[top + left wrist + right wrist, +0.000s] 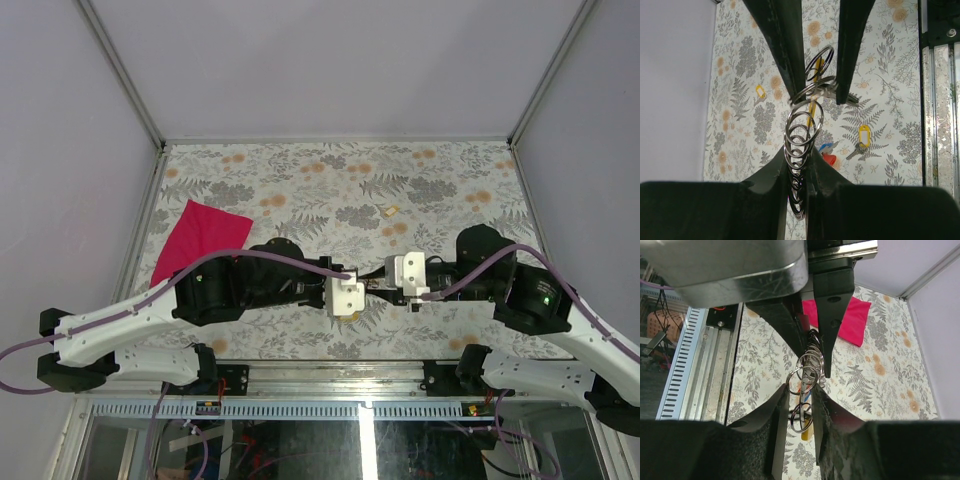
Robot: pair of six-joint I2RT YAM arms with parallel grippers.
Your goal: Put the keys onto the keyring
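Observation:
My left gripper and right gripper meet tip to tip above the table's middle front. In the left wrist view my left gripper is shut on the keyring, a coiled chain of thin grey metal rings held on edge. In the right wrist view my right gripper is part open beside the coil's end, where a yellow key hangs. On the table below lie a yellow key, a blue key, a red key and another yellow one.
A red cloth lies at the left of the flowered table. A small yellow key lies behind the grippers. Grey walls close in the left, right and back. A metal rail runs along the front edge.

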